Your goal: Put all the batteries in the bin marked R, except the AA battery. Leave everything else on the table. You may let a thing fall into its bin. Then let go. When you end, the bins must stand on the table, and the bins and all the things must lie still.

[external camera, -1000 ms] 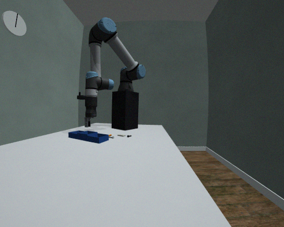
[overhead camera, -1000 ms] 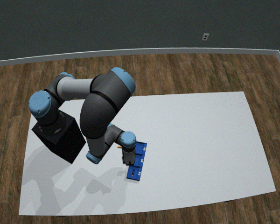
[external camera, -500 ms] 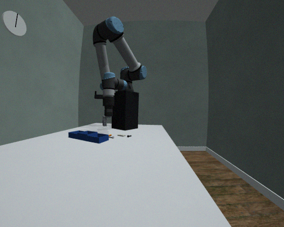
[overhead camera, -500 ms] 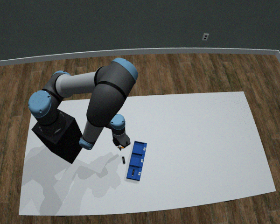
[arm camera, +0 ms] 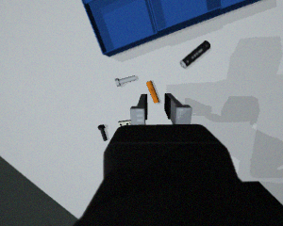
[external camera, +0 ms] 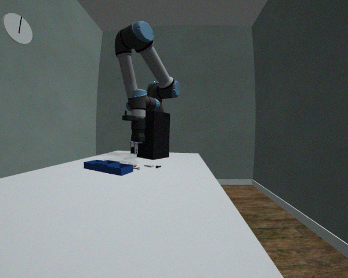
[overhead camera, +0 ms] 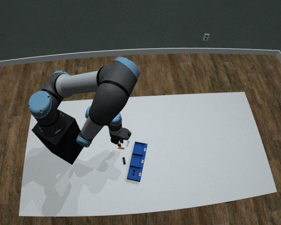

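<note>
The blue tray [external camera: 108,168] [arm camera: 123,24] has three bins in a row. The bin marked R [overhead camera: 133,179] is at its near end in the top view, with a dark battery [overhead camera: 133,173] lying in it. A black battery with a silvery end [overhead camera: 123,161] [arm camera: 195,54] lies on the table beside the tray. A small orange cylinder, perhaps a battery [overhead camera: 121,147] [external camera: 134,165] [arm camera: 153,91], lies on the table. My gripper [overhead camera: 120,143] [external camera: 134,153] [arm camera: 156,102] is open and empty, above the table, close to the orange cylinder in the wrist view.
A silver screw or bolt [overhead camera: 128,143] [external camera: 136,168] [arm camera: 126,80] lies between the orange cylinder and the tray's far end. A black screw [external camera: 158,166] [arm camera: 103,132] and a small pale flat piece [external camera: 148,165] [arm camera: 124,122], partly hidden by a finger in the wrist view, lie farther off.
</note>
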`<move>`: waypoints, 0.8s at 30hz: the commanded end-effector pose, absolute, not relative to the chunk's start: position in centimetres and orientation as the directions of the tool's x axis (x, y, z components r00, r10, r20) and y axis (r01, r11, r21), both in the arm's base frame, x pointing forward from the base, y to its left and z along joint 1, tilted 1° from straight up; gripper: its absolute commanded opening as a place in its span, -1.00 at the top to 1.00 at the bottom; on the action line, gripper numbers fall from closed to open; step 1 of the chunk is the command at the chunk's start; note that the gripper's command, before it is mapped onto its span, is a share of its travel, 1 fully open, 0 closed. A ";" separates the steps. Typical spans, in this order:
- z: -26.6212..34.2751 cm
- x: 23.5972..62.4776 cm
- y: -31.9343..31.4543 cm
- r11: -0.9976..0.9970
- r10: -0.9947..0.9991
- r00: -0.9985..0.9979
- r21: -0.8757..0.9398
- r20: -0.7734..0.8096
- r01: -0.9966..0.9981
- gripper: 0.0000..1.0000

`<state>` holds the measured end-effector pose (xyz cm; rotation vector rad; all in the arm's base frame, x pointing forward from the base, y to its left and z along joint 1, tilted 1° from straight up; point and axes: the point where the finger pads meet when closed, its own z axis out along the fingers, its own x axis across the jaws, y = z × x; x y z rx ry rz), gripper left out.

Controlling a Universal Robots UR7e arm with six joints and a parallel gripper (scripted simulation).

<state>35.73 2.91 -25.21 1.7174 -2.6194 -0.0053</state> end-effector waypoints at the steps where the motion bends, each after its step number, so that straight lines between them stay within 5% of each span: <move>1: -25.2 35.8 2.9 0.251 -0.968 -0.251 0.002 -0.003 -0.968 -0.07; 7: -25.2 35.8 2.8 0.048 -0.999 -0.048 -0.006 -0.014 -0.999 -0.07; 24: -25.2 35.8 2.9 0.048 -0.999 -0.048 -0.006 -0.013 -0.999 -0.07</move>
